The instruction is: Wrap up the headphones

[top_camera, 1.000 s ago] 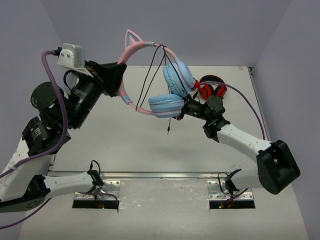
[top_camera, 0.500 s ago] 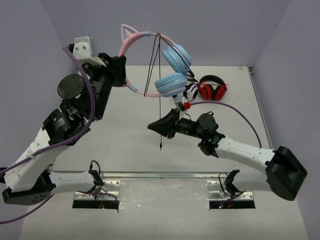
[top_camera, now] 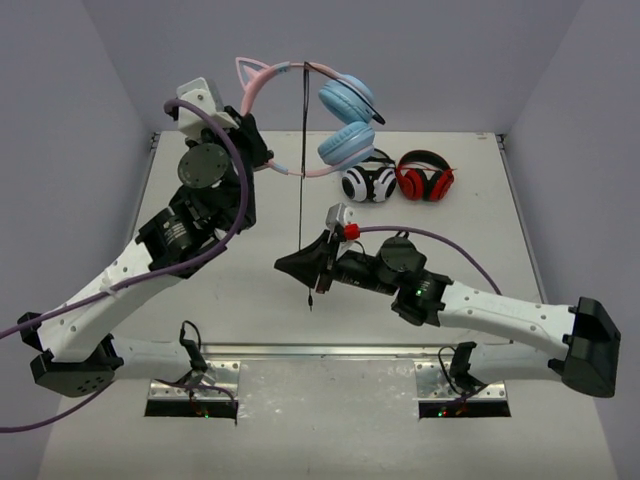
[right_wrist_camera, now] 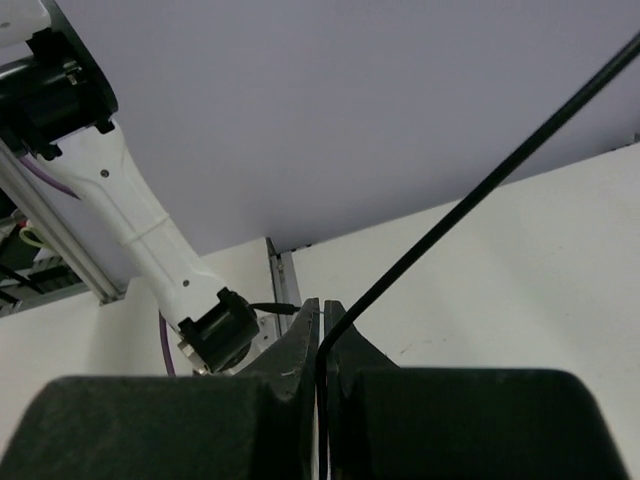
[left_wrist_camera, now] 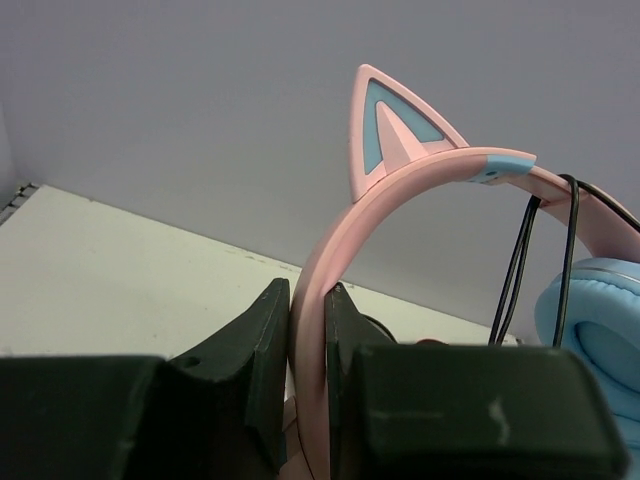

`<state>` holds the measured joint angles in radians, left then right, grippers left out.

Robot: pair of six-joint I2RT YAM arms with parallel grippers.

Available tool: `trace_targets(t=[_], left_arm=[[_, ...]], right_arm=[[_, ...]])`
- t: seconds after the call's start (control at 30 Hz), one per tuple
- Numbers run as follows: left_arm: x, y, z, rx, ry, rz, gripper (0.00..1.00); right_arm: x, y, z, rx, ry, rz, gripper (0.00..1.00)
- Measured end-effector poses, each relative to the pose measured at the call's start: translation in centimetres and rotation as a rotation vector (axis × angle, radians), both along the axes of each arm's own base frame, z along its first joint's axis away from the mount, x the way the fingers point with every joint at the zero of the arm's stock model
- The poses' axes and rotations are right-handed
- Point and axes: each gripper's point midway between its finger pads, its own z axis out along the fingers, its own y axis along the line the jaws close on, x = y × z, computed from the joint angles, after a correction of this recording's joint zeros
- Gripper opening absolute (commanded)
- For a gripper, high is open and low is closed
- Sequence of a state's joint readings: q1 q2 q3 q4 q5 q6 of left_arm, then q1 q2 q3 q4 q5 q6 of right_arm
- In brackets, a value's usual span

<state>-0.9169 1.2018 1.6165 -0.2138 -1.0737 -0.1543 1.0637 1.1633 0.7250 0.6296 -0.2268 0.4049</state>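
The headphones (top_camera: 345, 125) hang in the air above the far table: pink headband with cat ears, two light-blue earcups. My left gripper (top_camera: 258, 150) is shut on the pink headband (left_wrist_camera: 340, 250), just below a cat ear (left_wrist_camera: 395, 125). The thin black cable (top_camera: 302, 160) loops over the band and runs straight down. My right gripper (top_camera: 300, 262) is shut on the cable (right_wrist_camera: 470, 205) near its lower end; the plug dangles below the fingers. In the left wrist view the cable (left_wrist_camera: 520, 260) crosses the band beside an earcup (left_wrist_camera: 595, 330).
Black-and-white headphones (top_camera: 367, 183) and red-and-black headphones (top_camera: 425, 180) lie on the table at the far right, behind the right arm. Grey walls stand close at the left, right and back. Mounting brackets (top_camera: 195, 385) line the near edge.
The left arm has come down a little and turned the headphones. The right gripper has slid left and nearer along the cable, which now hangs straight and taut instead of in loose loops.
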Motion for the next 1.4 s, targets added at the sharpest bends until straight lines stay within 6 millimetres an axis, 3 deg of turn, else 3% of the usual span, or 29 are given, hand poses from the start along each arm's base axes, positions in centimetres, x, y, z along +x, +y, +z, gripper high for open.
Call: trace_targets(t=[0.23,0.4,0.57,0.77,0.97,1.07,1.23,1.4], left_arm=[[0.7,1.0,-1.7,-0.019,0.013,0.139,0.0],[1.2,1.1,-4.8,0.0,0.04,0.208,0.0],[1.9,1.4,-8.4,0.069,0.081,0.254,0.0],[3.4,2.1,-13.2,0.123,0.141,0.259,0.0],[5.1,3.5,-15.1,0.095,0.188,0.238,0.0],[5.9,3.9,-15.7,0.069,0.204,0.219,0.01],[6.7,2.5,-15.8,0.044,0.216,0.163,0.0],[6.7,2.0,-17.3,0.008,0.224,0.143,0.0]], right_arm=[[-1.4,1.6,1.3,-0.094,-0.055,-0.027,0.02],[-1.4,1.4,0.0,-0.216,-0.07,-0.061,0.01],[-1.2,0.3,-1.8,-0.367,-0.067,-0.081,0.01],[-0.3,-1.7,-2.6,-0.507,-0.091,-0.136,0.01],[-0.6,-4.0,-4.5,-0.629,-0.082,-0.143,0.01],[-0.6,-4.7,-4.1,-0.664,-0.084,-0.148,0.01],[-0.7,-5.2,-2.1,-0.676,-0.095,-0.148,0.01],[-0.3,-4.5,-0.5,-0.73,-0.117,-0.131,0.01]])
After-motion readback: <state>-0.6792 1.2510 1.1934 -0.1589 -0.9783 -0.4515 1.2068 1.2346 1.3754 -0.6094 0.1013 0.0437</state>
